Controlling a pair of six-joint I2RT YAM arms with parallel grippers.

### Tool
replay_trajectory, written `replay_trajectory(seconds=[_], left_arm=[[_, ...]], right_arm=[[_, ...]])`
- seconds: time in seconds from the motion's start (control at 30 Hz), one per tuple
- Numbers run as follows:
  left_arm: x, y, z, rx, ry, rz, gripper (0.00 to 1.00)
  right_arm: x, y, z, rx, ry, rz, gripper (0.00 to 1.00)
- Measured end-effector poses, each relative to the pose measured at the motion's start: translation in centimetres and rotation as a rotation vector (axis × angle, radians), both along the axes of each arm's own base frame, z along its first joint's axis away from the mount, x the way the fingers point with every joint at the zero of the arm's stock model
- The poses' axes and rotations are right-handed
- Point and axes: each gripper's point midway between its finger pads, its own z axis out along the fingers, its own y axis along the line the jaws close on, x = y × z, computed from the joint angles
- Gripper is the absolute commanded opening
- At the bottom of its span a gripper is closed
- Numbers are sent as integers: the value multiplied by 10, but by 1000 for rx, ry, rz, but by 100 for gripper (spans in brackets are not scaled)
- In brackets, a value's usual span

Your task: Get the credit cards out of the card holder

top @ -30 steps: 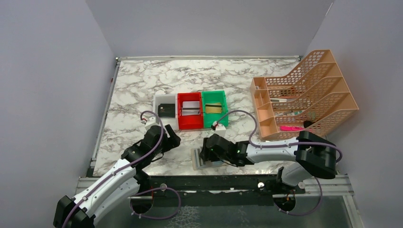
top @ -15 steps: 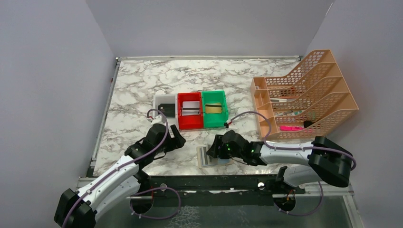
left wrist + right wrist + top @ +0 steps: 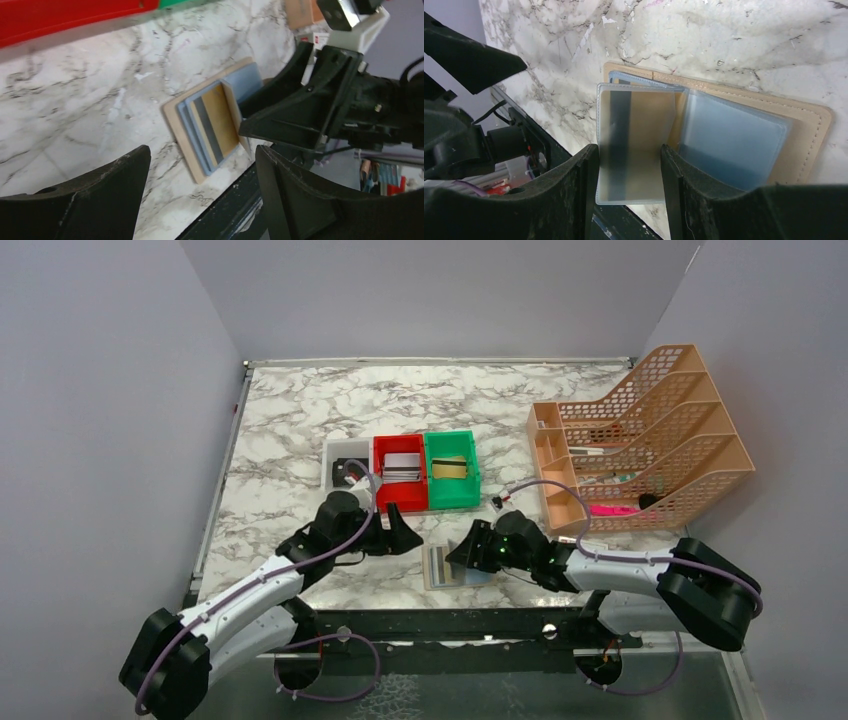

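Observation:
The tan card holder (image 3: 437,566) lies open near the table's front edge, its bluish sleeves fanned out (image 3: 734,135). One sleeve stands lifted. Beneath it lies a gold credit card (image 3: 639,130) with a dark stripe, also seen from the left wrist (image 3: 222,120). My right gripper (image 3: 629,155) is shut across that sleeve's width, one finger on each side edge. It reaches in from the right (image 3: 470,552). My left gripper (image 3: 200,200) is open and empty, just left of the holder (image 3: 180,125) and low over the marble (image 3: 403,537).
Behind the holder stand a red bin (image 3: 400,475) and a green bin (image 3: 452,470) with cards in them, and a pale bin (image 3: 345,470) with a black item. An orange mesh file rack (image 3: 640,450) fills the right side. The black front rail (image 3: 450,620) runs right beside the holder.
My right gripper has slid to the right, dragging the holder along by its sleeve. My left gripper has swung right and forward, closing in on the holder.

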Motion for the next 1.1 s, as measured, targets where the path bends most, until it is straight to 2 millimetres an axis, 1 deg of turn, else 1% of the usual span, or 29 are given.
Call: replay_trajectory(seconds=[0.1,0.3,0.47,0.77,0.9,1.1], left_arm=[[-9,-17,0,-33,9,-87,80],[-34,-52,-11,-50,37,-229,79],[-51,-71,-23,-45,71,-296,76],[-55,-95,-22,-79,65,-334,58],[-56,-102,-27,-79,72,-338,55],[-59,-111,-36,-81,86,-350,53]], right_arm=[[1,-4,-1,21,11,-10,52],[2,-6,-1,50,24,-19,52],[2,-7,-1,58,28,-24,52],[3,-8,0,65,33,-31,52],[4,-9,1,69,30,-34,53],[4,-10,6,81,22,-36,58]])
